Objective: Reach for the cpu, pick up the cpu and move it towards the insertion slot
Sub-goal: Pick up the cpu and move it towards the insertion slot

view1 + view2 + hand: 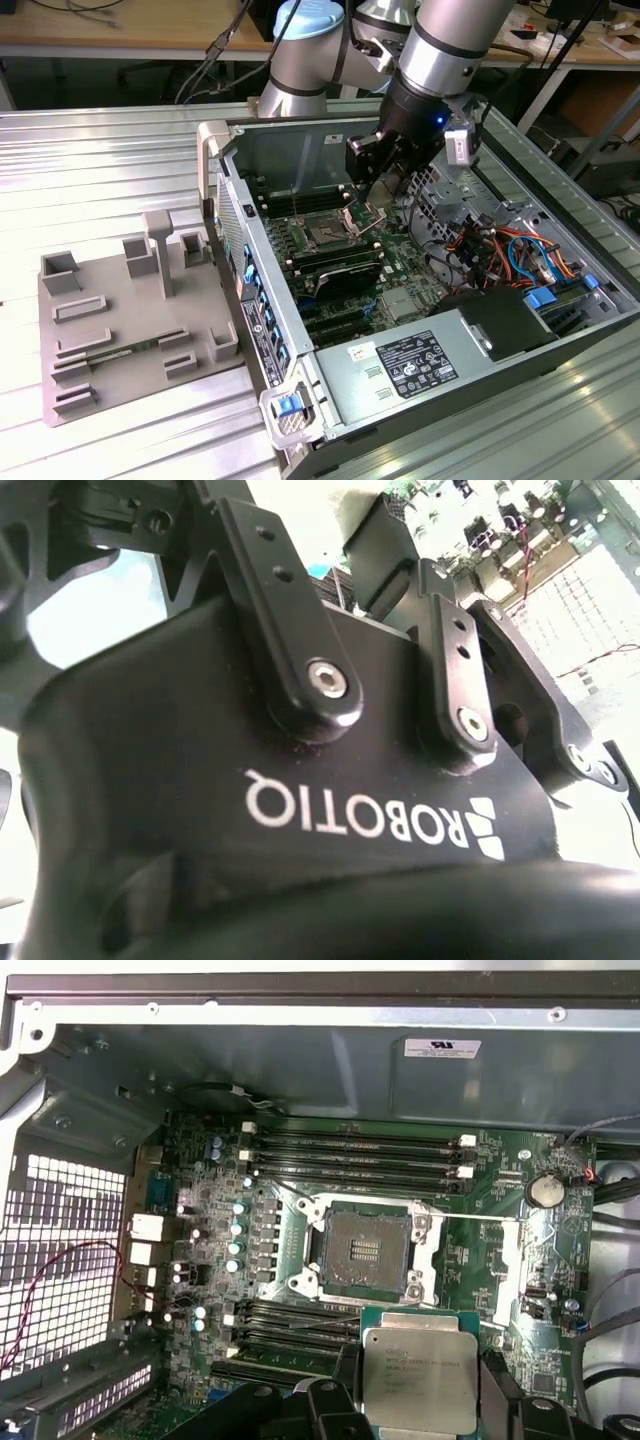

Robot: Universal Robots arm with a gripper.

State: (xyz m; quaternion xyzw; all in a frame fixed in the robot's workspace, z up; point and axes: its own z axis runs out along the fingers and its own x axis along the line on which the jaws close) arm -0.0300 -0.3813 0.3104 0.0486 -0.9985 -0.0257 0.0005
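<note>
**A:** Where's your cpu [418,1377] right now?

**B:** Look at the first wrist view: the square chip with the pale metal top sits clamped between the black fingers [345,1375] of the gripper [420,1400], one finger against each of two opposite sides. So the gripper is clenched on the chip, which hangs level with its metal lid facing the camera.

**A:** And the insertion slot [366,1252]?

**B:** It lies on the green motherboard [500,1290], dark and square, with its shiny retention frame swung back and the contact field bare. In that view the chip overlaps the frame's near edge, so you have it close to the socket but not over its middle.

**A:** What does the exterior view give me?

**B:** The gripper [378,185] reaches down into the open computer case [300,330], and the slot [327,232] lies just beside and below it, toward the exterior view's left. You cannot make out the chip itself there.

**A:** Anything around the socket?

**B:** Long black memory slots [355,1155] flank it on two sides. Outside the case, on the ribbed metal table [100,170], a grey fixture board [110,330] with square frames lies toward the exterior view's left
</note>
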